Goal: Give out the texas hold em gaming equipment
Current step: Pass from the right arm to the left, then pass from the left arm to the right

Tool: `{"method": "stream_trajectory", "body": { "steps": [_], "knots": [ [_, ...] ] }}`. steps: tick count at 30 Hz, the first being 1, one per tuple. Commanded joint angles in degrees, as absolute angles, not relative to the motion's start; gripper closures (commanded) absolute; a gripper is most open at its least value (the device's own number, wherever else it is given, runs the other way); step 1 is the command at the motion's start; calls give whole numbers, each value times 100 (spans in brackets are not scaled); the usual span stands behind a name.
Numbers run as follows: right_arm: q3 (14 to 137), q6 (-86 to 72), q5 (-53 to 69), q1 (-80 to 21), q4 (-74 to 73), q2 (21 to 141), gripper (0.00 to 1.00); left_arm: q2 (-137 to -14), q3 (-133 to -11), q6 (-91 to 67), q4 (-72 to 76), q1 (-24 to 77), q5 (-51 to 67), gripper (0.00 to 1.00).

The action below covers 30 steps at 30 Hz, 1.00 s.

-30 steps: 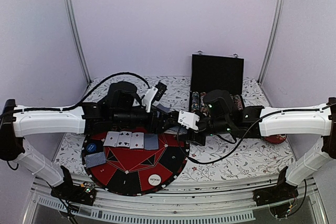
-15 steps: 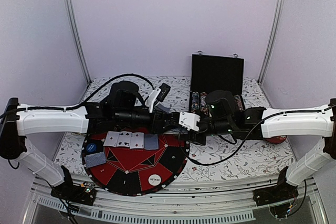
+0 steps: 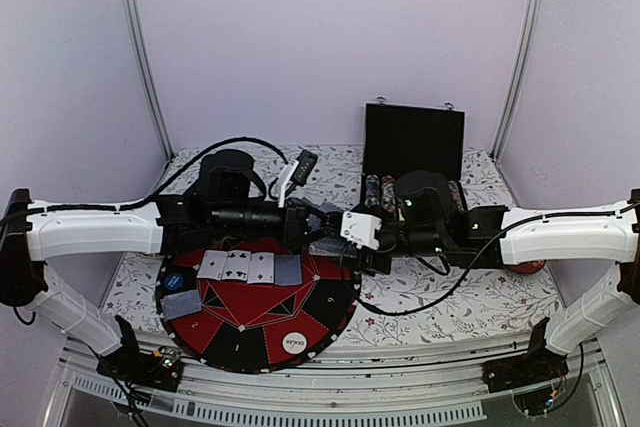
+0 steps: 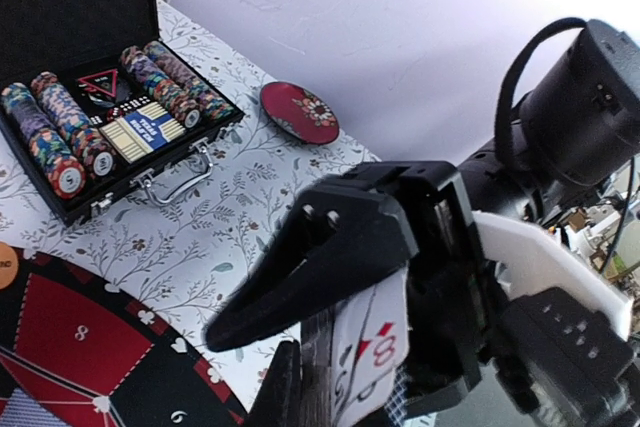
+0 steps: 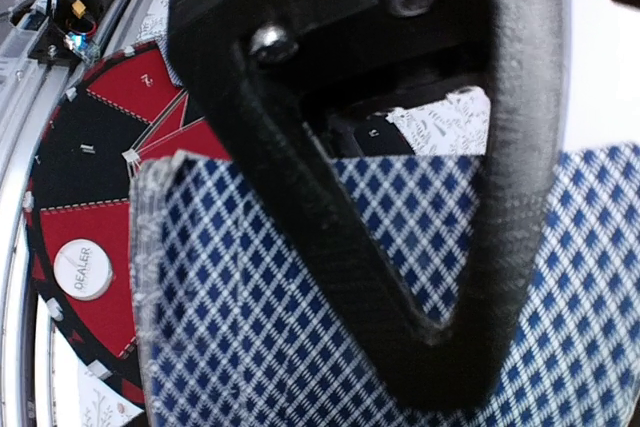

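Left gripper [image 4: 260, 367] is pinching one card [image 4: 368, 355] off the deck [image 5: 250, 327] that the right gripper [image 5: 440, 347] is clamping; neighbouring cards may be sliding out too, scattering.

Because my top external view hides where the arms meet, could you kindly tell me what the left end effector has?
Observer: In the left wrist view, the left end effector is shut on a card showing a red eight of diamonds.
Operator: And the right end effector?
Observer: The right wrist view shows its finger across a stack of cards with blue diamond-patterned backs.
Operator: Anything in the case besides chips?
Observer: Yes, a blue-and-white box between the chip rows.
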State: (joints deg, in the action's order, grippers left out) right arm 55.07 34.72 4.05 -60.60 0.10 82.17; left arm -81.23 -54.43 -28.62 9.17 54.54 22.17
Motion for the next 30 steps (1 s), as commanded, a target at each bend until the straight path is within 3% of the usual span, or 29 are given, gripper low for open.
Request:
{"method": "stream_trajectory", "body": {
  "steps": [1, 4, 8, 11, 23, 25, 28, 30],
  "knots": [
    [5577, 3599, -204, -6040, 292, 8225, 23, -7955, -5450, -2889, 847, 5555, 2424, 100],
    [5675, 3767, -629, -6222, 93, 8362, 14, -7911, -5503, -2900, 673, 5539, 2114, 100],
    [5617, 3909, -927, -6296, 137, 8355, 13, -7893, -5597, -2810, 405, 5537, 1979, 100],
    [5630, 3998, -1159, -6340, 87, 8332, 0, -7901, -5669, -2749, 90, 5521, 1722, 100],
    [5862, 4095, -466, -6482, -250, 8381, 1, -8011, -5748, -2716, 39, 5520, 1619, 100],
    [5913, 4009, -335, -6478, -285, 8430, 5, -8000, -5752, -2716, 73, 5519, 1661, 100],
    [6029, 3903, -336, -6472, -374, 8579, 19, -7976, -5756, -2707, 142, 5520, 1751, 100],
    [6127, 3841, -414, -6462, -464, 8711, 22, -7950, -5740, -2696, 166, 5515, 1798, 100]
  ]
}}
